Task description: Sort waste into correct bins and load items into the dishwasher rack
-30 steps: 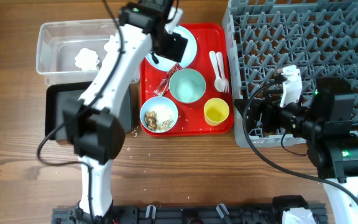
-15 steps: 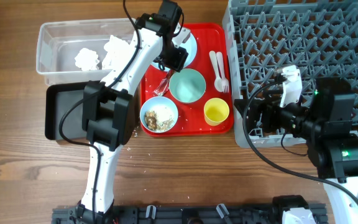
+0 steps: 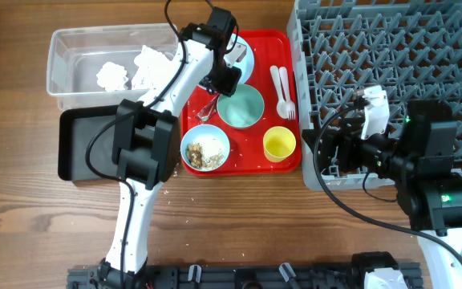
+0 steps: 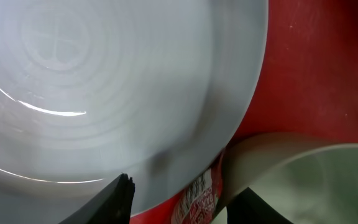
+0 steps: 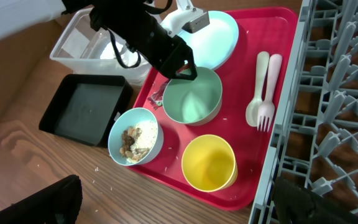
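A small red snack wrapper (image 4: 201, 194) lies on the red serving tray between the light blue plate (image 4: 104, 81) and an empty mint-green bowl (image 4: 309, 180). My left gripper (image 3: 213, 96) is low over it, half-narrowed, with a finger on each side and a gap still showing on the plate side. A second bowl (image 3: 205, 149) holds food scraps. The yellow cup (image 3: 279, 144), the white spoon and the fork (image 3: 281, 90) also sit on the tray. My right gripper (image 5: 179, 208) hangs wide open and empty by the dishwasher rack (image 3: 391, 64).
The clear tub (image 3: 66, 48) at the back left holds crumpled white napkins (image 3: 112, 76). In front of it is the black tray (image 3: 79, 148). The red serving tray (image 3: 287, 164) lies between these bins and the rack. Crumbs dot the wood near its front edge.
My left gripper has come off the plate towards the near side and down to the wrapper, and its jaws have narrowed. The right arm has not moved.
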Available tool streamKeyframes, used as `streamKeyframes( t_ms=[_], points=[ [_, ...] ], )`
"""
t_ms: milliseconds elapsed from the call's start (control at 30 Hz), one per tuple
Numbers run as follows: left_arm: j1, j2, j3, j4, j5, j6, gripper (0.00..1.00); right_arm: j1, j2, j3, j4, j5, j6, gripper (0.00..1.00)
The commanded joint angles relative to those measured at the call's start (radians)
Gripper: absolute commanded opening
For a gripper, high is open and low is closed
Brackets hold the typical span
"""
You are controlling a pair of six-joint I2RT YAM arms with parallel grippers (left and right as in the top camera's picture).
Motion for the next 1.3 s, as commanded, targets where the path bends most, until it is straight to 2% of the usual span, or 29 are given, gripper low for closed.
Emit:
streamKeyframes(
  t_ms=[0, 67, 100, 133, 233, 433, 533, 667, 967, 1167, 1267],
  points=[
    [0.002, -0.001, 0.013, -0.013, 0.022, -0.024, 0.49, 0.004, 0.002, 0.019, 0.0, -0.009, 0.006, 1.0],
    [0.002, -0.011, 0.034, -0.036, 0.033, -0.038, 0.49, 0.004, 0.002, 0.019, 0.003, -0.009, 0.006, 1.0],
    [0.003, -0.025, 0.051, -0.048, 0.042, -0.057, 0.45, 0.004, 0.002, 0.019, 0.004, -0.009, 0.006, 1.0],
    [0.003, -0.045, 0.055, -0.051, 0.046, -0.091, 0.37, 0.004, 0.002, 0.019, 0.003, -0.009, 0.007, 1.0],
    [0.003, -0.055, 0.055, -0.066, 0.046, -0.113, 0.3, 0.004, 0.002, 0.019, 0.003, -0.009, 0.007, 1.0],
    [0.009, -0.055, 0.056, -0.053, 0.051, -0.183, 0.31, 0.004, 0.002, 0.019, 0.003, -0.009, 0.007, 1.0],
    [0.021, -0.056, 0.056, -0.056, 0.098, -0.201, 0.29, 0.004, 0.002, 0.019, 0.003, -0.009, 0.007, 1.0],
    [0.037, -0.056, 0.056, -0.058, 0.168, -0.202, 0.25, 0.004, 0.002, 0.019, 0.003, -0.009, 0.006, 1.0],
    [0.068, -0.056, 0.056, -0.053, 0.171, -0.305, 0.16, 0.004, 0.002, 0.019, 0.003, -0.009, 0.006, 1.0],
    [0.069, -0.056, 0.055, -0.058, 0.235, -0.309, 0.13, 0.004, 0.002, 0.019, 0.003, -0.009, 0.006, 1.0],
    [0.069, -0.056, 0.055, -0.064, 0.241, -0.309, 0.09, 0.004, 0.002, 0.019, 0.003, -0.009, 0.006, 1.0]
  ],
)
